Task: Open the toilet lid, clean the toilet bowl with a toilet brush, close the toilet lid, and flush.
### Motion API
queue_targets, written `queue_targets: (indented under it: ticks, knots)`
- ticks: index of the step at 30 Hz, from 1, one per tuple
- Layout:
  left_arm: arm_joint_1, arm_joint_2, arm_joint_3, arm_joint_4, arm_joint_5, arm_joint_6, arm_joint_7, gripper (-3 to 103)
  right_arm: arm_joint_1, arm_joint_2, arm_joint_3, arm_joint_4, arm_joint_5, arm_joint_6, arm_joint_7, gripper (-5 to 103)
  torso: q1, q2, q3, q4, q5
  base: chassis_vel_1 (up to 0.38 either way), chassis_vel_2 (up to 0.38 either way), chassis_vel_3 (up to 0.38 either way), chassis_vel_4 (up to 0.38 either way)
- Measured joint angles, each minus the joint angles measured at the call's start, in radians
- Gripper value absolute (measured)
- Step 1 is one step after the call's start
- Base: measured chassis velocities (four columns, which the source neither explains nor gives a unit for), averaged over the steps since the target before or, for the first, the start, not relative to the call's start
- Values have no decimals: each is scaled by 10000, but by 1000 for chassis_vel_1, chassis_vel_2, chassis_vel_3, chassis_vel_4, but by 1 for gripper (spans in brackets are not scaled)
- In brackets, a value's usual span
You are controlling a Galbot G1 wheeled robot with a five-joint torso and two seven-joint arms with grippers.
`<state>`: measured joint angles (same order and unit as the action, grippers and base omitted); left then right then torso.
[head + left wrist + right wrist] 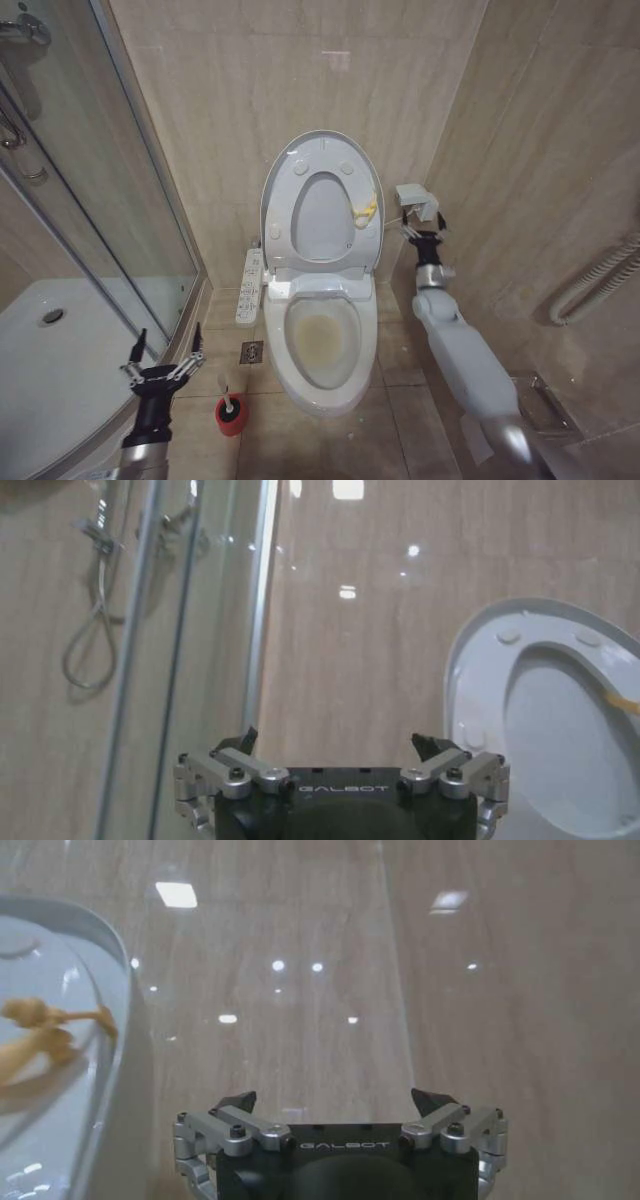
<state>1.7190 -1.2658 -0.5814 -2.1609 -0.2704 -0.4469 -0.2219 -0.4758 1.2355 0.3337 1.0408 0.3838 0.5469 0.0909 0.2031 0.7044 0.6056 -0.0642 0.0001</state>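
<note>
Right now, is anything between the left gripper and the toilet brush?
Nothing visible. The open left gripper hangs above the floor by the shower door; the toilet brush stands in its red cup just beside and below it, left of the toilet bowl, with open air between.

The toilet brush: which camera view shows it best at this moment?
The head view. There the toilet brush stands in its red cup on the floor beside the toilet bowl, just right of the left gripper. The two wrist views face the wall and the raised toilet lid, giving no look at the brush.
</note>
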Motion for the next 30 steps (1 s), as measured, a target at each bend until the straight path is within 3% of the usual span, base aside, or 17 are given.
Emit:
queue_targets:
  ticks: [8,15,23,28,30]
  knots:
    - [202,-302,-287,-376,-39,-63,-6,100,1976,164,-393,-1583,-53,-243,-372,100,0,0,-1,2,0,0,0,0,0]
    - [219,-448,-272,-563,6,-62,37,100,2739,436,-681,-2198,-214,-310,-593,100,0,0,-1,2,-3,0,0,0,0]
    - [311,-444,-525,-753,-12,-79,34,100,2913,727,-975,-2408,-335,-364,-769,100,-1,2,-2,-13,-3,0,0,0,0]
    - [229,-390,-541,-650,-58,-108,23,100,2385,657,-1130,-1535,-303,-479,-805,100,-1,2,-2,12,-2,0,0,0,0]
    - [131,-343,-501,-514,-96,-111,14,100,1936,425,-1143,-864,-223,-494,-795,100,-1,1,-2,11,-2,0,0,0,0]
